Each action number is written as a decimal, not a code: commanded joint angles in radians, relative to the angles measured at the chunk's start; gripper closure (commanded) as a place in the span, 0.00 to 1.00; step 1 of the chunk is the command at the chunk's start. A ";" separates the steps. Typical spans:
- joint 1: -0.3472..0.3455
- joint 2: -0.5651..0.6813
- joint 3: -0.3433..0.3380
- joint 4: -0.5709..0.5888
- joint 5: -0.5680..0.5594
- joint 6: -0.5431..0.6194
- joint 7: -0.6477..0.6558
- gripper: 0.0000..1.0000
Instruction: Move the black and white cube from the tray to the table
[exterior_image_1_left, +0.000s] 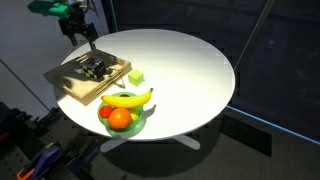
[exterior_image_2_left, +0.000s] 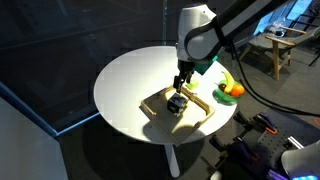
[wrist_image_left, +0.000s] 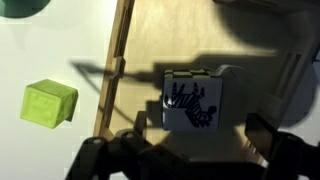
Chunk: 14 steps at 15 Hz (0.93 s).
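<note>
Gripper (wrist_image_left: 185, 145) is wide open and holds nothing; I see it just above the black and white cube (wrist_image_left: 192, 100). That cube lies on the tray (wrist_image_left: 150, 40). On the table (wrist_image_left: 60, 50), a green block (wrist_image_left: 50, 103) sits left of the tray in the wrist view.

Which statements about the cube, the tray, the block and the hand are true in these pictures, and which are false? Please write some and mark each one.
1. The black and white cube lies on the tray. True.
2. The yellow-green block also lies on the tray. False: it lies on the table, beside the tray's edge.
3. The hand is open above the tray. True.
4. The fruit bowl stands on the tray. False: it stands on the table, off the tray.
5. The hand is shut on the cube. False: it is open.
</note>
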 joint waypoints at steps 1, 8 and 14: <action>0.016 0.076 0.003 0.057 -0.040 0.038 -0.004 0.00; 0.037 0.169 -0.003 0.101 -0.059 0.114 -0.001 0.00; 0.042 0.187 -0.010 0.100 -0.064 0.133 0.012 0.00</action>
